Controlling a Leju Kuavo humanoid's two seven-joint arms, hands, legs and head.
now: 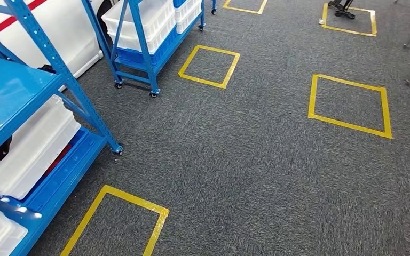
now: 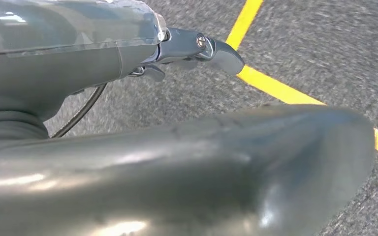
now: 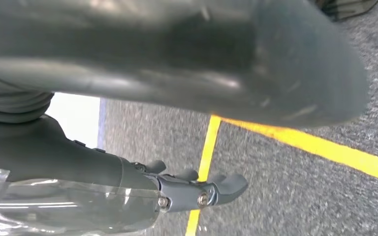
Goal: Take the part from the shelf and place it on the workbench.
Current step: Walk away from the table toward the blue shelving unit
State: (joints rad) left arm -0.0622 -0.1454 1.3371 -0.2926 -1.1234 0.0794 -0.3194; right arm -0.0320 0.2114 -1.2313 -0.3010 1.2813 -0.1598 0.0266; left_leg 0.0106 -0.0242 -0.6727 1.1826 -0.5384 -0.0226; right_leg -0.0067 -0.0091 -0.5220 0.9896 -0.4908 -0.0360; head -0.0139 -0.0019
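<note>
Across shelf (image 1: 16, 96), perhaps unlabelled bins (image 1: 29, 149).

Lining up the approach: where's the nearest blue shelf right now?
Head view, left edge: the blue shelf holds white bins, with a yellow floor square just beside its base.

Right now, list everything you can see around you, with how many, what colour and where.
Shelves: three, blue, on wheels, along the left side.
Bins: several, white, on the shelf levels.
Tape squares: five, yellow, on the floor.
Carpet: one, dark grey, covering the floor.
Stand base: one, black, inside the far right square.
Left hand: grey, holds nothing, hanging over the carpet by a tape line.
Right hand: grey, holds nothing, hanging over the carpet by a tape line.
</note>
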